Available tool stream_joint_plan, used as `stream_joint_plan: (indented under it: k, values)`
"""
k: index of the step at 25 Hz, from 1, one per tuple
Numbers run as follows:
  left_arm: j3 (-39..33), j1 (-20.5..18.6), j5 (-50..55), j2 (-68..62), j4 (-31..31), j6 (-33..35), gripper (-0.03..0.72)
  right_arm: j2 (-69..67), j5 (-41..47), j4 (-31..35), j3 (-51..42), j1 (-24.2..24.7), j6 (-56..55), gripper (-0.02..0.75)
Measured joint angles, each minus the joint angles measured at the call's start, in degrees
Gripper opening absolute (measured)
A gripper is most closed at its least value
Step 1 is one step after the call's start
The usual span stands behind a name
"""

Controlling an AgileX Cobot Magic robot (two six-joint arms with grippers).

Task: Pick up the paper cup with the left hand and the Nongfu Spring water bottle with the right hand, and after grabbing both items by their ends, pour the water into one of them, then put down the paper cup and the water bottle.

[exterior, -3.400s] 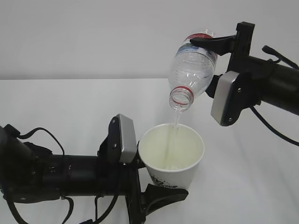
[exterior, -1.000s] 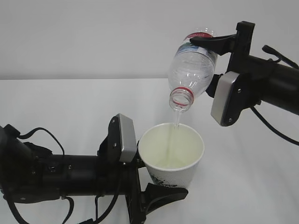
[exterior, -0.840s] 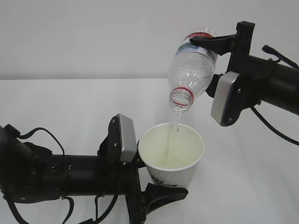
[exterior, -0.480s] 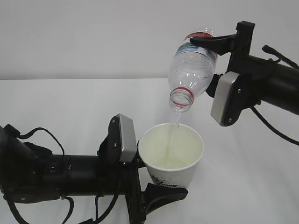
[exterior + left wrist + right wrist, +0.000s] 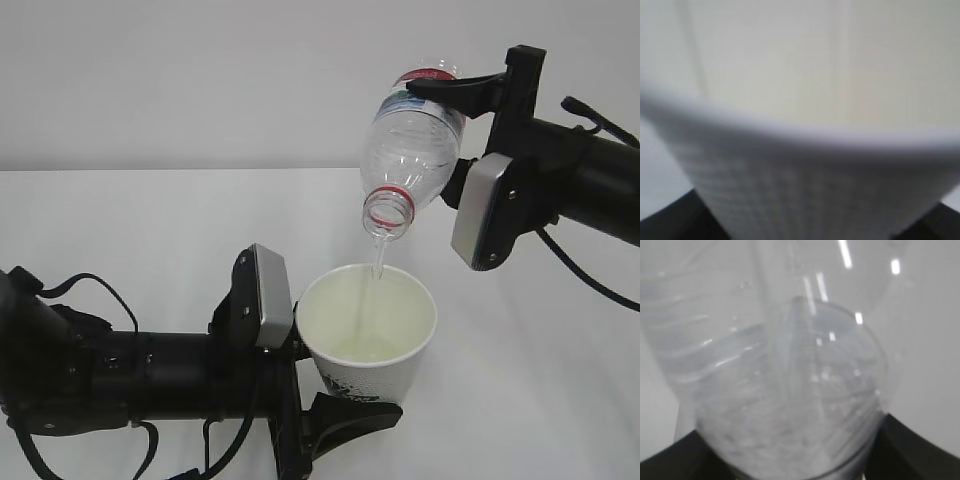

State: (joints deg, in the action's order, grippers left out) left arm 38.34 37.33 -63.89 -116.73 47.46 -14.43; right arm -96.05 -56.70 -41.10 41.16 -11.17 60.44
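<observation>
A plain white counter (image 5: 120, 210) meets a bare pale grey wall (image 5: 200, 80). Above it, the left hand (image 5: 335, 395) grips the paper cup (image 5: 367, 335) near its base. The right hand (image 5: 455, 130) clamps the tilted Nongfu Spring water bottle (image 5: 412, 150), from which a thin stream of water (image 5: 377, 262) falls into the cup.

A white table (image 5: 150, 215) meets a pale wall (image 5: 200, 80)
</observation>
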Motion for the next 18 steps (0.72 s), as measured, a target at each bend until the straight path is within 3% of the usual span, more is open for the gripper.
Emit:
stream_joint_plan:
  k: [18]
  values:
    - [0.0,0.0,0.0,0.0,0.0,0.0,0.546,0.0,0.0,0.0,0.0,0.0,0.0,0.479]
